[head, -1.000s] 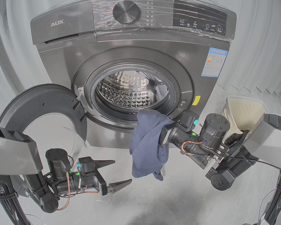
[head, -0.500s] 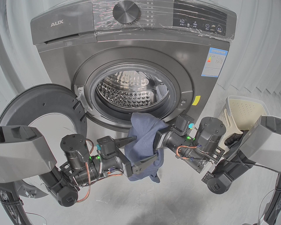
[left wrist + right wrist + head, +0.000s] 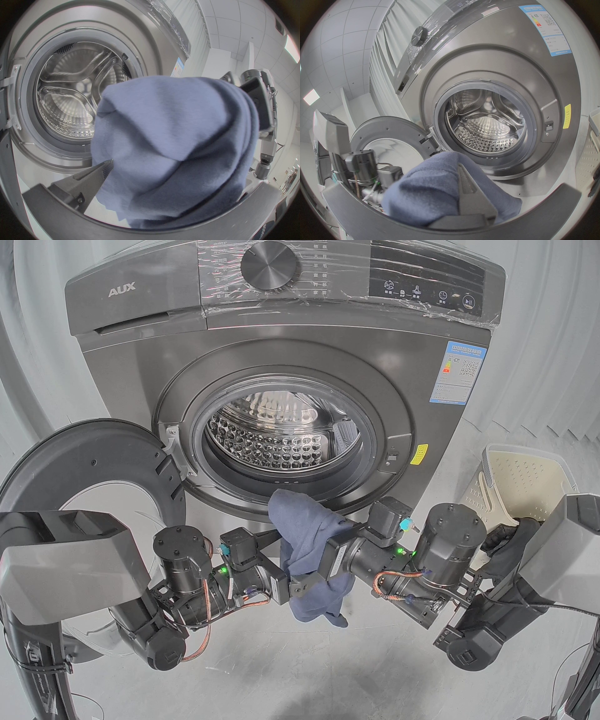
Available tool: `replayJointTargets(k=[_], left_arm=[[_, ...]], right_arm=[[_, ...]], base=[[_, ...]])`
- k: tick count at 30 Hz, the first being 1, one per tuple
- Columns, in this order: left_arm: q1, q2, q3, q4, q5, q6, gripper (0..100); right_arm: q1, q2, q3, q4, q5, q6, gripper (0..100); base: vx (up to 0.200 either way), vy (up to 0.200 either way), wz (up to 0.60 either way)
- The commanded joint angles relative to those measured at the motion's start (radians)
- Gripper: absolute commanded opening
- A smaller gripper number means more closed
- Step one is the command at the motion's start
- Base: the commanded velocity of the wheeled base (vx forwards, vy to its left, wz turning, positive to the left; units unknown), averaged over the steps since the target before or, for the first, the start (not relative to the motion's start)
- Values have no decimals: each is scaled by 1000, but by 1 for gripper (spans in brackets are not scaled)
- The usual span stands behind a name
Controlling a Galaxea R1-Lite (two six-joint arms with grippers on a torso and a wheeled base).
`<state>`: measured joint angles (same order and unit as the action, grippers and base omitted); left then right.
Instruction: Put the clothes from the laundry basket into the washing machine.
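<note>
The left gripper (image 3: 297,556) has swung in to straddle the blue garment (image 3: 305,526), fingers spread (nothing pinched yet). The right gripper (image 3: 317,547) clamps the cloth, which hangs just below the drum opening (image 3: 275,434), likely readying a two-handed feed.

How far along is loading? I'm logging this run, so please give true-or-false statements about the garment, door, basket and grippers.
The right gripper is shut on the blue garment. True.
The blue garment lies inside the drum. False: it hangs outside, before the opening.
The washing machine door is swung open. True.
The left gripper is shut, away from the garment. False: it is open, with its fingers on either side of the cloth.
The laundry basket stands on the robot's left. False: it is on its right.
</note>
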<state>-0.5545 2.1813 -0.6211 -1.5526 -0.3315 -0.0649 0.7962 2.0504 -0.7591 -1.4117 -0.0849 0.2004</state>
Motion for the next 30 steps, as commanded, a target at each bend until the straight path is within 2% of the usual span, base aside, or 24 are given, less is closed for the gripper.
replayJointTargets(k=[1, 13, 14, 17, 20, 22, 26, 30], left_arm=[[15, 41, -39, 0, 8, -1, 100], [18, 66, -46, 0, 11, 4, 100], [19, 64, -46, 0, 11, 4, 0], [22, 60, -46, 0, 9, 0, 0], [36, 54, -45, -3, 9, -15, 0], [53, 45, -42, -4, 9, -29, 0], [76, -8, -32, -4, 8, -76, 0], [73, -63, -2, -4, 9, -98, 0]], right_arm=[[15, -26, 29, -1, -3, 4, 0], [37, -30, 31, -1, -3, 16, 0], [37, -29, 31, -1, -3, 17, 0], [34, -30, 31, -3, -3, 20, 0], [18, -33, 31, -3, -3, 25, 0], [8, -41, 32, -3, -3, 25, 0], [-29, -64, 61, -3, -1, 24, 0], [-52, -69, 103, -3, -1, 25, 0]], base=[[0, 0, 0], [0, 0, 0], [0, 0, 0], [0, 0, 0], [0, 0, 0], [0, 0, 0], [0, 0, 0], [0, 0, 0]])
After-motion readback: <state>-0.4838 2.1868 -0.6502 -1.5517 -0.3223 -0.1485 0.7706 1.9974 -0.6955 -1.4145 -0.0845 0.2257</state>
